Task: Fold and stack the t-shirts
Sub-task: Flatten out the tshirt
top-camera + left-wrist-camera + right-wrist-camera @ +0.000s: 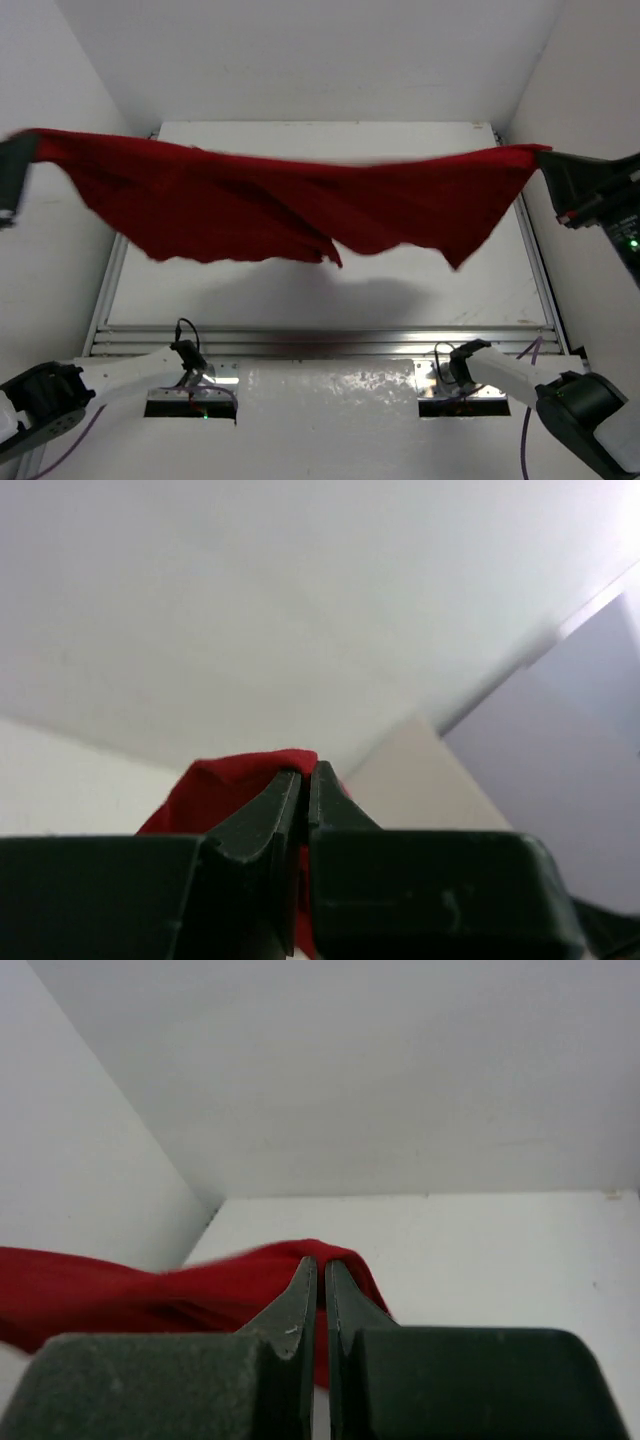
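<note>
The dark red t-shirt [280, 205] hangs stretched in the air above the white table [330, 290], sagging in the middle. My left gripper [30, 150] is shut on its left end at the far left. My right gripper [545, 158] is shut on its right end at the far right. In the left wrist view the red cloth [215, 785] bunches behind the closed gripper [305, 775]. In the right wrist view the cloth [150, 1295] trails left from the closed gripper [321, 1265].
White walls [300, 50] enclose the table at the back and both sides. A metal rail [320, 342] runs along the table's near edge, with both arm bases [190, 385] just in front of it. The shirt's shadow falls on the table.
</note>
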Motion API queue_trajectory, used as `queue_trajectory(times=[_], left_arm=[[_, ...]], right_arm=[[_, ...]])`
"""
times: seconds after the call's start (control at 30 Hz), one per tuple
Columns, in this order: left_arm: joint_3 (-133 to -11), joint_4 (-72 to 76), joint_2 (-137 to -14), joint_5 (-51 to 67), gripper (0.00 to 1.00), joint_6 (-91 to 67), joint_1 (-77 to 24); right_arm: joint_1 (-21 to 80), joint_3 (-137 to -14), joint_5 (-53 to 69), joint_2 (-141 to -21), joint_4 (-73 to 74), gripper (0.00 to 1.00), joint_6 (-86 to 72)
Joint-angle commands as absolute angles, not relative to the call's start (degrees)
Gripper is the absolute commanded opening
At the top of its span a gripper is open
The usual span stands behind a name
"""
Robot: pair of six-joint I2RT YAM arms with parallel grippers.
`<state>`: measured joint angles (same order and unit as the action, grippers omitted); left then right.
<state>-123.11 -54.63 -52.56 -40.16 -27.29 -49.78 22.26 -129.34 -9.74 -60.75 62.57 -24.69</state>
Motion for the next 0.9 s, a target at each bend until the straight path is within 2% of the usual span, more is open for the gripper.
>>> queue_trajectory(times=[0.0,0.07,0.2,0.37,0.53,0.67,0.73,0.87], left_arm=[[-140.4,-59.0,-62.4,-29.7,0.0,-17.1,-41.7],[-139.6,-56.0,-63.6,-28.9,0.0,-16.8,-40.8],[-132.4,-55.1,-62.1,-36.2,0.0,-16.6,-40.8],[-125.3,-51.9,-64.4,-39.3,0.0,-11.4,-40.8],[-124.2,-47.2,-67.5,-46.7,0.0,-6.2,-40.7],[-125.4,-44.1,-72.9,-47.2,0.0,-4.0,-40.7],[-127.1,-43.2,-74.1,-46.1,0.0,-4.6,-40.8],[-140.7,-46.3,-78.8,-44.8,0.0,-4.7,-40.8]], right_arm=[[22.2,-132.5,-12.7,-63.5,73.3,0.0,-22.2],[22.2,-126.0,-12.7,-61.3,70.1,0.0,-22.4],[22.2,-123.4,-13.7,-60.7,68.9,0.0,-22.3],[22.2,-116.6,-16.3,-62.5,62.9,0.0,-21.4],[22.1,-115.2,-19.6,-68.4,60.9,0.0,-19.4],[22.1,-112.3,-20.7,-70.4,57.5,0.0,-18.9],[22.1,-115.8,-21.6,-71.7,58.3,0.0,-18.4],[21.9,-130.4,-24.7,-78.6,63.9,0.0,-16.5]])
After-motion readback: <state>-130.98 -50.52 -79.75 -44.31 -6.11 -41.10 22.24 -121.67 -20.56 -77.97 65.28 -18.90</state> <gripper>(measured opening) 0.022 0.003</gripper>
